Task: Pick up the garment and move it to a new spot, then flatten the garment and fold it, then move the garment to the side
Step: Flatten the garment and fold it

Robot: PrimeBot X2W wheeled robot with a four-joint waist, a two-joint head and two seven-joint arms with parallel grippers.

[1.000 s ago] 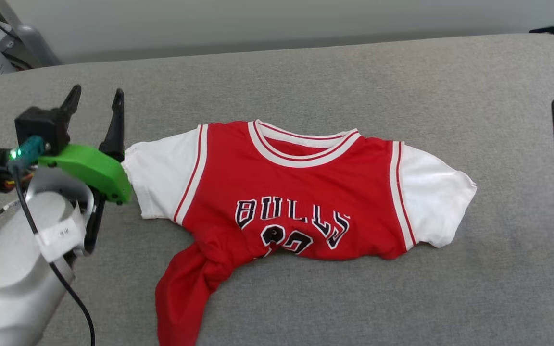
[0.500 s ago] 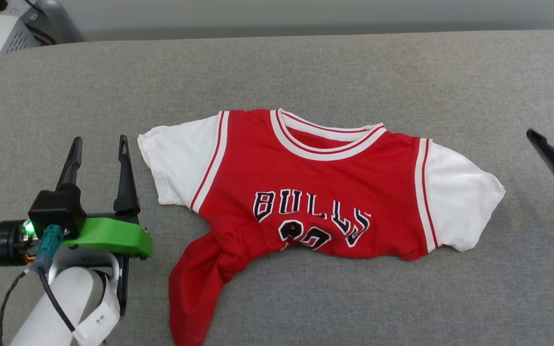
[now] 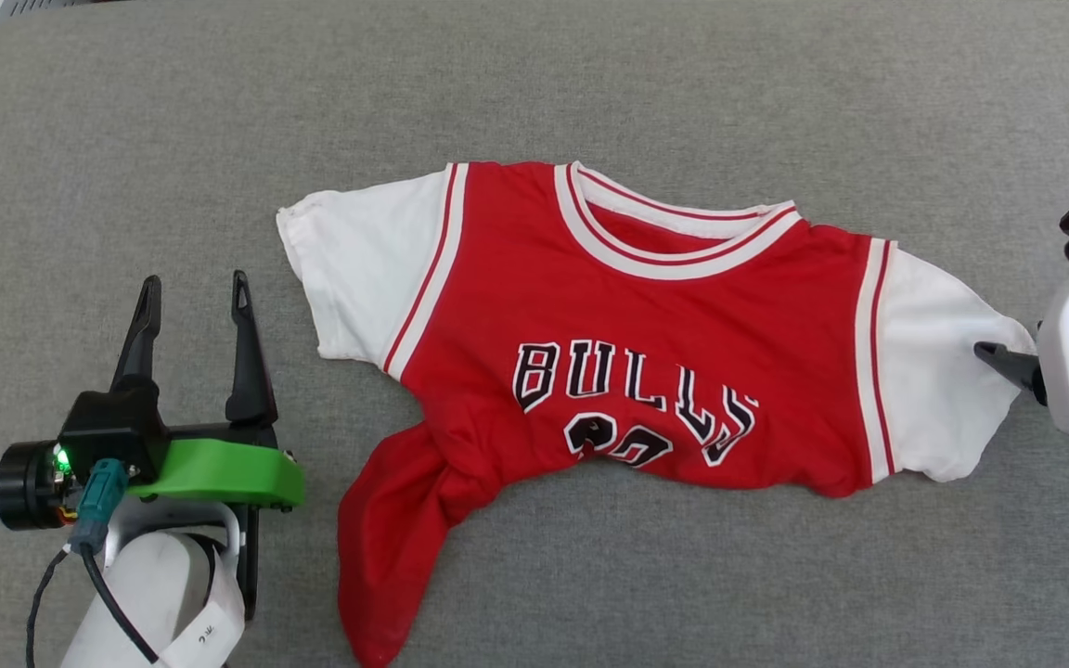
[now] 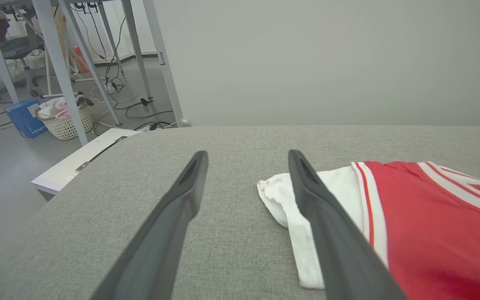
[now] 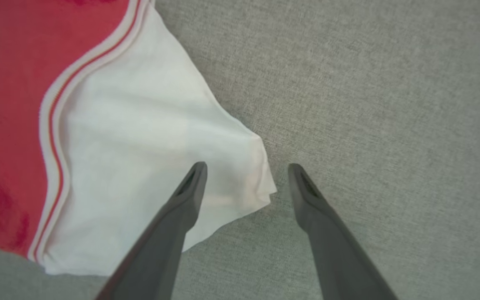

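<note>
With the garment (image 3: 627, 315) lying face-up mid-cushion (image 3: 590, 74), hem twisted near-left, I am poising my right pincer (image 5: 247, 166), released and empty, astride the right sleeve (image 5: 148, 125) edge, apparently to grasp it, my left pincer (image 3: 194, 281), equally spread, flanking the left sleeve (image 3: 358, 260).

Garment (image 3: 627, 325) lies mid-surface (image 3: 590, 83), collar far, lower part bunched toward near left. Left gripper (image 3: 194, 281) left of left sleeve, apart. Right gripper (image 5: 246, 166) at right sleeve's outer edge, jaws either side of it.
</note>
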